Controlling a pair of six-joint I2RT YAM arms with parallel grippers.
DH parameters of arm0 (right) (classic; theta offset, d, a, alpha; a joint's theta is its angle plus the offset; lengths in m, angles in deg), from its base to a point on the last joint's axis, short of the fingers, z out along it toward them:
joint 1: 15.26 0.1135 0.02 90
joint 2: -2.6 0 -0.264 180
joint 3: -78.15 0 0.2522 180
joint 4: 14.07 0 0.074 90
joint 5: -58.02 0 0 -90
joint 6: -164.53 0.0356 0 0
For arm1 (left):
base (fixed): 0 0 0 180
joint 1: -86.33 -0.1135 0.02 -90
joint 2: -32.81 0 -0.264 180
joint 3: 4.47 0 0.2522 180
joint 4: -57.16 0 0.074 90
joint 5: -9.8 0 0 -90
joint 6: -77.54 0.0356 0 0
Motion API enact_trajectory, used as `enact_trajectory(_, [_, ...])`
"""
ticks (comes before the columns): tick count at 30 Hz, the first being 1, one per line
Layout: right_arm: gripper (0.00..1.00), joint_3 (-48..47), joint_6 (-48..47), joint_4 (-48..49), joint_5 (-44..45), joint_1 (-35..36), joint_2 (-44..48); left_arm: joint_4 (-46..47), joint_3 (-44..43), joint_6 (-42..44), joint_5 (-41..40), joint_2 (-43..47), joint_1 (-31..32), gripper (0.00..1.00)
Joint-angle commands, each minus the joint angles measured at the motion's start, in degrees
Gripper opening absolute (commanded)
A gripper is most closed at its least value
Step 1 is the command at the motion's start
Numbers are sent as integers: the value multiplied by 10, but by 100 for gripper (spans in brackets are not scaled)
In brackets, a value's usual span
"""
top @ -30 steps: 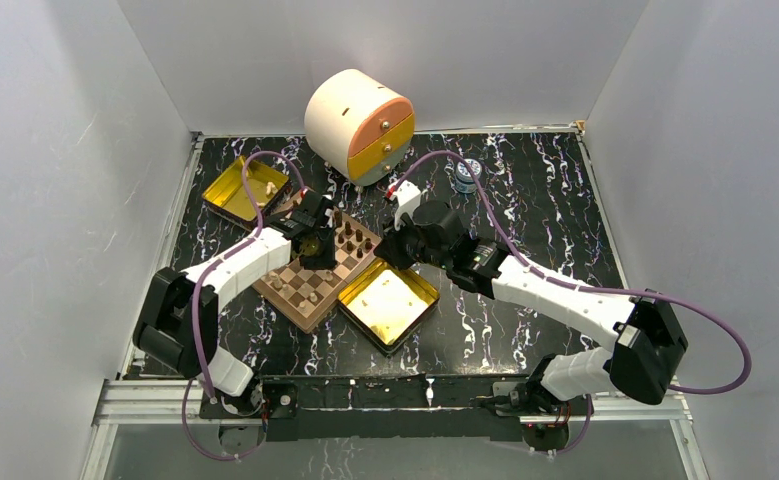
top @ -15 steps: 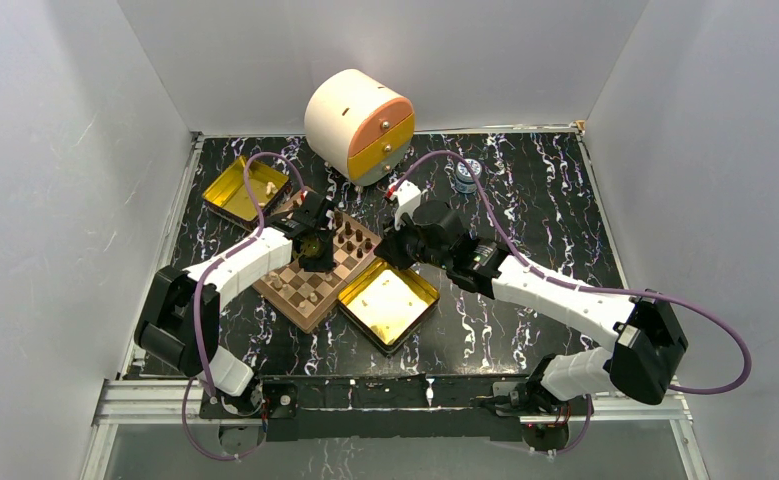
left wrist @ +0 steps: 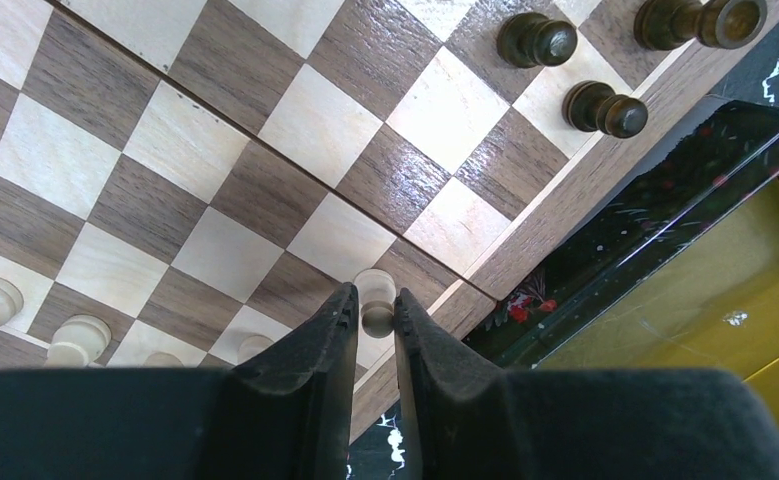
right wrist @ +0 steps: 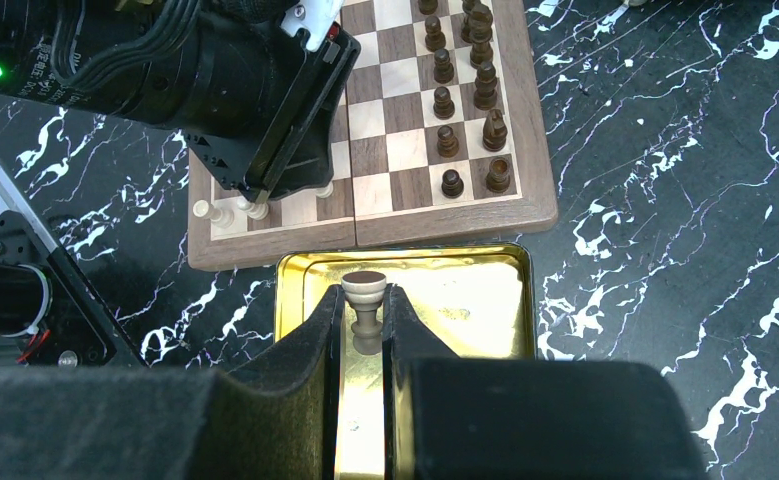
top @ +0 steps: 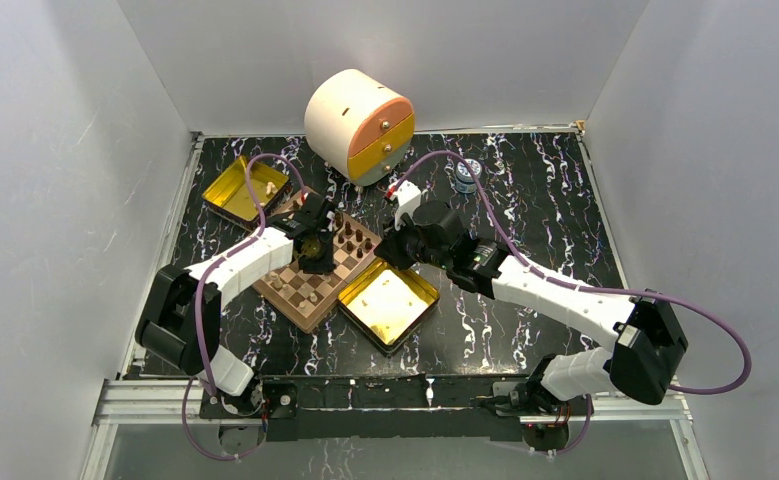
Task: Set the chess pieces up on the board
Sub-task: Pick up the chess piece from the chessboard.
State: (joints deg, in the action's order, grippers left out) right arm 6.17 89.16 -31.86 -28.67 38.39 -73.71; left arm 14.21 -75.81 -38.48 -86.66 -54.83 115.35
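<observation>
Top view first. My left pincer (top: 316,245) is down over the chessboard (top: 305,292). My right pincer (top: 389,250) hangs just off the board's edge, with a gold tin (top: 420,290) beneath it. A second gold tin (top: 227,195) lies beyond the left pincer, and a round drawer cabinet (top: 358,125) stands further back.

Left wrist view. The fingers are narrow, pinched on a light pawn (left wrist: 376,290) that stands in the board's edge row. More light pawns (left wrist: 78,338) sit just left of the fingers, and the dark pieces (left wrist: 537,40) are well ahead and to the right. I read this as a placement. I want the base flat inside 1 square, then to open only a little and lift straight up, so the pads don't drag the pawn into its neighbours.

Right wrist view. This pincer is clamped on a light tan piece (right wrist: 364,290), held upside down over the tin. The board is dead ahead, but the left arm covers the near squares ahead-left. I'd hold off until that arm clears.

The black marbled tabletop (top: 535,200) is glossy, so a dropped piece may skid. White walls (top: 55,200) close in on 3 sides, leaving little room to swing.
</observation>
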Motion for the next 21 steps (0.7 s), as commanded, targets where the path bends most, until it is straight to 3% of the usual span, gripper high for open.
enact_trajectory(1, [8,8,-3,36,11,-2,24,-21,-12,-4,-1,0,4,19])
enact_trajectory(9, [8,7,-4,35,12,-3,25,-32,-19,-3,4,-1,6,19])
enact_trajectory(16, [8,12,-1,36,6,-2,27,-40,-33,2,7,2,6,7])
enact_trajectory(21, [8,20,6,54,-4,-2,29,-62,-70,10,-32,-13,6,4])
